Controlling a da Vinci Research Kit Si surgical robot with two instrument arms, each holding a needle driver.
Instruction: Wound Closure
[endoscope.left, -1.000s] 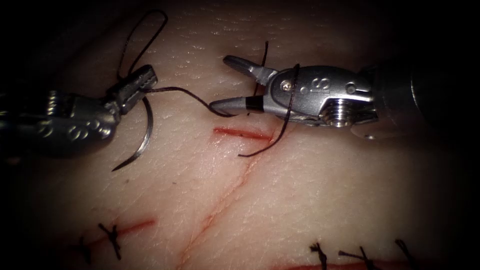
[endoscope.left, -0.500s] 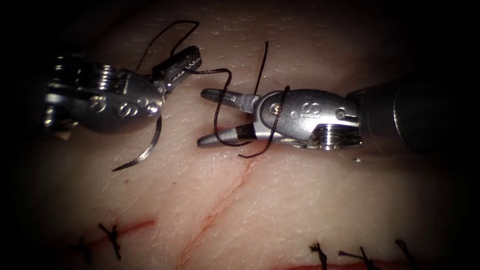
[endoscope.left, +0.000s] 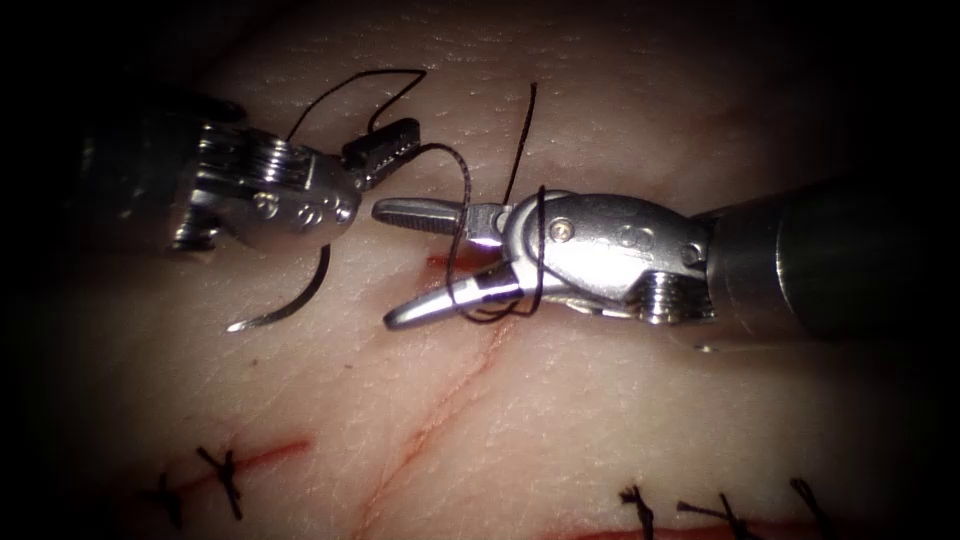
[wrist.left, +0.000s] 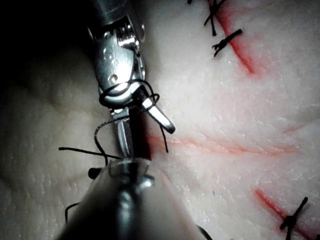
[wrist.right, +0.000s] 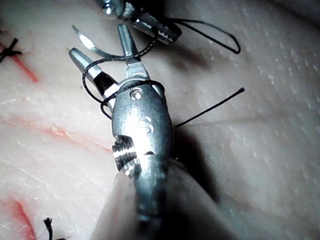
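My left tool (endoscope.left: 385, 148) is shut on the dark thread (endoscope.left: 455, 165), left of the cut (endoscope.left: 440, 410). The curved needle (endoscope.left: 300, 295) hangs under this tool, out of the tissue (endoscope.left: 620, 400), its tip pointing left and its upper end hidden behind the tool. My right tool (endoscope.left: 385, 265) stands open over the top of the cut and holds nothing. Thread is wrapped around its lower jaw and its body (endoscope.left: 540, 250). A free thread tail (endoscope.left: 525, 120) rises behind it. In the right wrist view the open right tool (wrist.right: 99, 42) carries the thread wraps (wrist.right: 107, 95).
Finished stitches with knots sit on other cuts at the lower left (endoscope.left: 225, 475) and lower right (endoscope.left: 640, 505). Red fluid marks the top of the cut (endoscope.left: 445, 263). The left tool's jaws (wrist.right: 152, 27) lie just beyond the right tool's tips.
My left tool has moved right and up with the thread, laying a further loop around the right tool. The right tool has shifted left and down with its jaws spread wider.
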